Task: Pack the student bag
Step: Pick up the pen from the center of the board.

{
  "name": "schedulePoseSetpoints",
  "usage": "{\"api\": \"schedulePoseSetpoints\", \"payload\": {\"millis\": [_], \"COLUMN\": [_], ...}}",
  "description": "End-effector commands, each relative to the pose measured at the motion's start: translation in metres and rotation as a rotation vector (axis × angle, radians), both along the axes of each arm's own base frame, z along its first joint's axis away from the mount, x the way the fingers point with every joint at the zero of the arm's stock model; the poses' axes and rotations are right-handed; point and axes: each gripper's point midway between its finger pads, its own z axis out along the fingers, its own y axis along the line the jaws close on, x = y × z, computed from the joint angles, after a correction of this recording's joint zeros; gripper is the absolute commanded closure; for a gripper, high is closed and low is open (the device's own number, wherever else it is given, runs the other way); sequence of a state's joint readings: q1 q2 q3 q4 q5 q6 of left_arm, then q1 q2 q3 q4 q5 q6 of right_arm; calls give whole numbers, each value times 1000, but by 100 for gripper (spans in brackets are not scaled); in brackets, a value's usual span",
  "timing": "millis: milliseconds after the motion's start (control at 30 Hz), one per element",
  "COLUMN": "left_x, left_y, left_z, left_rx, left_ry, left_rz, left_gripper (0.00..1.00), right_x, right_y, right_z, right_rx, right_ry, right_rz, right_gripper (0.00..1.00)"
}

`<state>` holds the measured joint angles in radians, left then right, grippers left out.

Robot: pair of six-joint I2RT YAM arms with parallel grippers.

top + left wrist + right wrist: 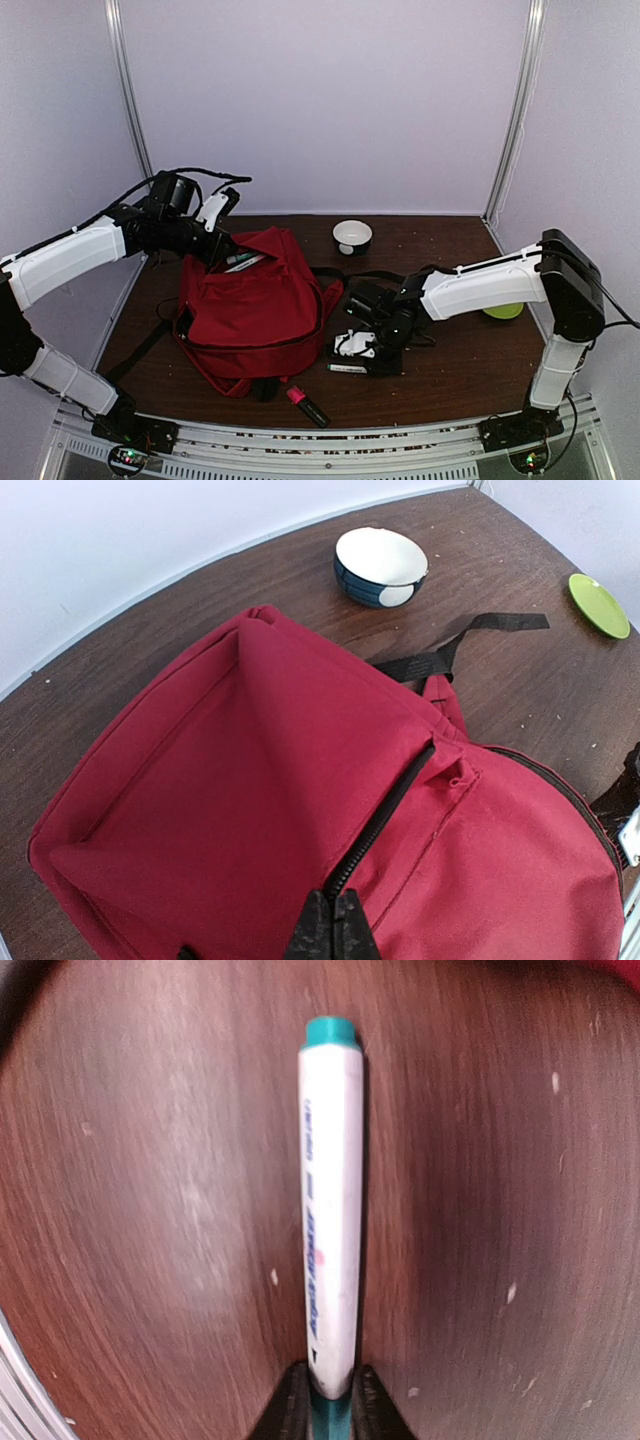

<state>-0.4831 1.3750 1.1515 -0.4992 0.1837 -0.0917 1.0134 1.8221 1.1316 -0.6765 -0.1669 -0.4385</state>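
Student bag (255,310): left of table centre, top edge lifted. Near edge: pink highlighter (305,403), loose. Right gripper (328,1400) nipped onto end of white marker (330,1190) lying flat, presumably for lifting. Left gripper (333,925) pinched tight on bag's zip edge, propping mouth up for loading. Farthest: bowl (352,236).

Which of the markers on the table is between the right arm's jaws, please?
The white marker with the teal cap, pinched at one end; the pink marker lies untouched.

Soft even light; right wrist view blurry, edges bowed.
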Motion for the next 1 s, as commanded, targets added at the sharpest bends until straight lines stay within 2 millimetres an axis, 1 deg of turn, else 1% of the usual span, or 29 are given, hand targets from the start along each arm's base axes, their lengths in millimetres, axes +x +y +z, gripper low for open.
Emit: {"api": "schedulePoseSetpoints", "payload": {"millis": [0, 133, 267, 400, 600, 733, 867, 967], "left_x": [4, 3, 2, 1, 1, 1, 1, 1], "left_y": [2, 2, 2, 4, 4, 3, 3, 4], "left_z": [11, 9, 9, 9, 10, 10, 10, 11], "left_rx": [-25, -26, -26, -21, -24, -27, -28, -27], "left_ry": [-44, -41, -38, -39, -42, -41, -42, -44], "left_rz": [1, -1, -2, 1, 4, 3, 3, 4], "left_gripper": [100, 100, 100, 100, 100, 100, 100, 100], "right_x": [-6, 2, 8, 10, 3, -1, -4, -3], "right_y": [-28, -4, 17, 27, 27, 22, 16, 16], "right_z": [-3, 10, 16, 15, 7, -1, -11, -11], "right_rx": [-90, -23, 11, 17, -6, -40, -77, -78], "right_ry": [-1, 5, 25, 31, 26, 27, 47, 50], "right_rz": [40, 16, -6, -11, 2, 4, -10, -22], "right_gripper": [75, 67, 66, 65, 65, 66, 69, 72]}}
